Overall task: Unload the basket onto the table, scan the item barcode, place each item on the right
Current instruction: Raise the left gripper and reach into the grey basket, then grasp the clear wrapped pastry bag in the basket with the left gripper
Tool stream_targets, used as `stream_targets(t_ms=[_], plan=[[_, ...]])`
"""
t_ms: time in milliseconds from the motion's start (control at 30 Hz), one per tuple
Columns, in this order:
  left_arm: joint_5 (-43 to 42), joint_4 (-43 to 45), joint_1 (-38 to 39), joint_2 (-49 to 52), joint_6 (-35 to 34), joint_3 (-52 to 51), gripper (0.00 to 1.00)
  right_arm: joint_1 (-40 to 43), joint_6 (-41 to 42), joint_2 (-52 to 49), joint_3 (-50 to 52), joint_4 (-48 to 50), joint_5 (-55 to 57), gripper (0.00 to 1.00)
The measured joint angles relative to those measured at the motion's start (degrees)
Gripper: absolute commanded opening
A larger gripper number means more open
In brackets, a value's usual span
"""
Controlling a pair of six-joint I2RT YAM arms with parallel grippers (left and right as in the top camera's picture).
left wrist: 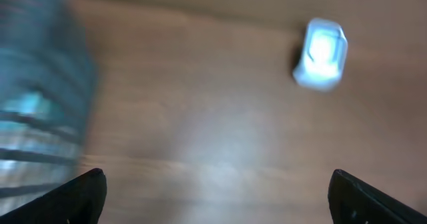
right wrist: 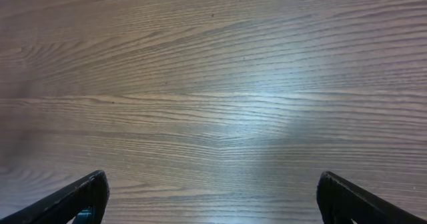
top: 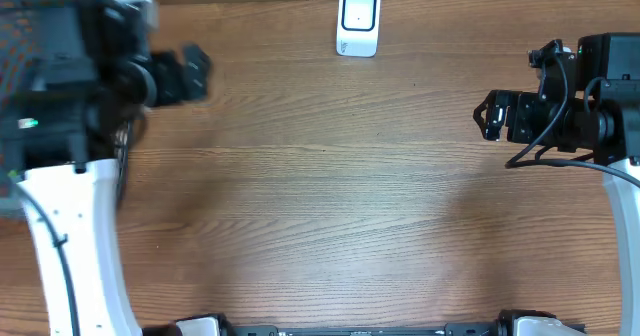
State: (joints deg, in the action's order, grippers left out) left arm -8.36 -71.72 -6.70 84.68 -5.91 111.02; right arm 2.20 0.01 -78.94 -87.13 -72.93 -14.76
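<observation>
The brown wooden worktop (top: 330, 206) fills the whole scene. A white arm (top: 70, 226) comes up on the left side, and another white arm (top: 625, 206) comes up on the right side.

At the far left corner sits a dark wire basket (top: 20, 36). It is blurry in the left wrist view, so I cannot tell what is inside it. I cannot see any item with a barcode.

The left pincer (top: 195, 73) hangs over the worktop just beside the basket. Its two fingers are spread wide apart and there is nothing between them. The right pincer (top: 485, 116) hangs over the right side of the worktop and points toward the middle. Its fingers are wide apart too, and it holds nothing; only bare wood shows between them.

A small white scanner (top: 358, 21) with a dark-framed pale window stands at the far edge, near the middle. It is well apart from both pincers.
</observation>
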Motion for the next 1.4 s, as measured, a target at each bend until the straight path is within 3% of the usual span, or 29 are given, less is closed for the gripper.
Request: stream_targets(t_ms=[133, 333, 433, 500, 767, 1000, 1400], plan=[[2.73, -0.48, -9.4, 1.88, -1.7, 8.96, 0.94, 0.0, -0.04, 0.02, 0.0, -0.02, -0.04, 1.0], [10.8, -0.35, -22.64, 4.5, -4.5, 10.95, 0.9, 0.0, -0.04, 0.02, 0.0, -0.26, -0.07, 1.0], [13.29, -1.16, -26.95, 7.93, -4.76, 10.95, 0.79, 0.0, -0.04, 0.02, 0.0, -0.44, -0.04, 1.0], [14.05, -1.95, -28.68, 10.27, -4.22, 10.95, 0.77, 0.0, -0.02, 0.02, 0.0, -0.76, -0.09, 1.0], [12.15, -2.84, -30.32, 20.94, 1.57, 10.93, 0.68, 0.0, -0.02, 0.02, 0.0, -2.03, -0.04, 1.0], [10.05, -2.34, -30.53, 30.14, 4.28, 10.93, 0.76, 0.0, -0.02, 0.02, 0.0, -2.78, -0.09, 1.0], [7.5, -3.34, -31.89, 41.16, 7.56, 10.93, 0.73, 0.0, -0.07, 0.02, 0.0, -3.41, -0.11, 1.0]])
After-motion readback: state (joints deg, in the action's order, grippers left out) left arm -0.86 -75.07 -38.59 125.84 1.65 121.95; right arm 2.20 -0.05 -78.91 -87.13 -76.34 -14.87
